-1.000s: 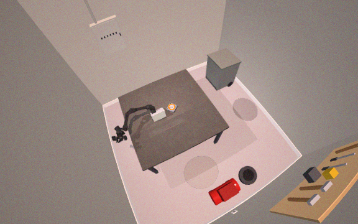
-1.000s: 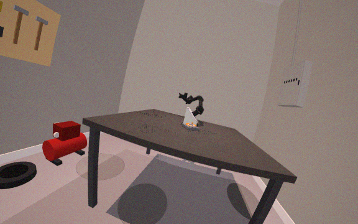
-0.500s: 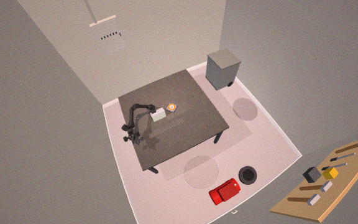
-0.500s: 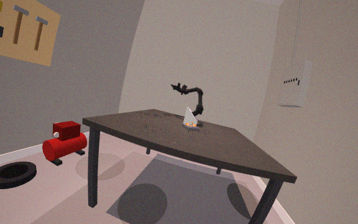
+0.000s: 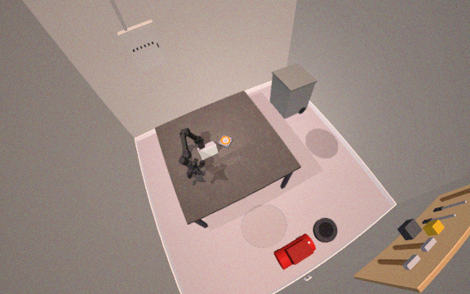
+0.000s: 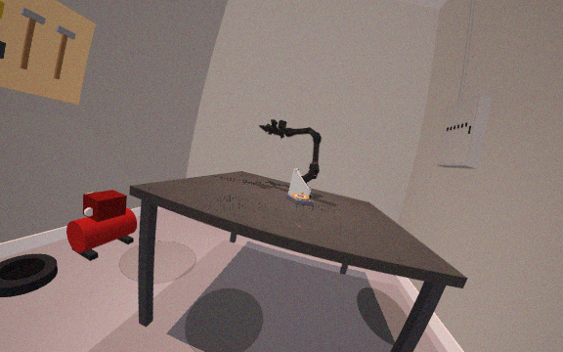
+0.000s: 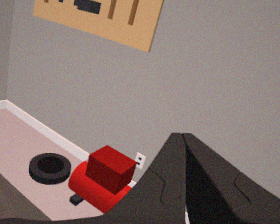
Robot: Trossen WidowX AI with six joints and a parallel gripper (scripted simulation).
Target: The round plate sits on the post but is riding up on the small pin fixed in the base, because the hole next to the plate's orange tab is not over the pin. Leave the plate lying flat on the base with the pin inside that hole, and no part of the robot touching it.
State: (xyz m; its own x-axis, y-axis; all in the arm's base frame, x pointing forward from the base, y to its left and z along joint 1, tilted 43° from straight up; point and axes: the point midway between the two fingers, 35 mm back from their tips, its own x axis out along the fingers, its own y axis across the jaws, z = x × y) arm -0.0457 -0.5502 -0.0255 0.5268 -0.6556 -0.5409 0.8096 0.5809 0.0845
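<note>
Grey walls surround a pinkish floor (image 5: 341, 196) bearing a dark table (image 5: 251, 135) and grey cabinet (image 5: 293, 91).

Layout, table top
My gripper (image 6: 268, 128) hangs high above the table (image 6: 360, 230), well apart from the plate (image 6: 300, 196) on its base (image 5: 231, 144).

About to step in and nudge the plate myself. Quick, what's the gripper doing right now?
Gripper: shut, fingers pressed together, holding nothing, raised well away from the plate.

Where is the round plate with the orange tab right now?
In the top view the round plate lies on its base on the table, just right of the white block, well away from the shut gripper.
</note>
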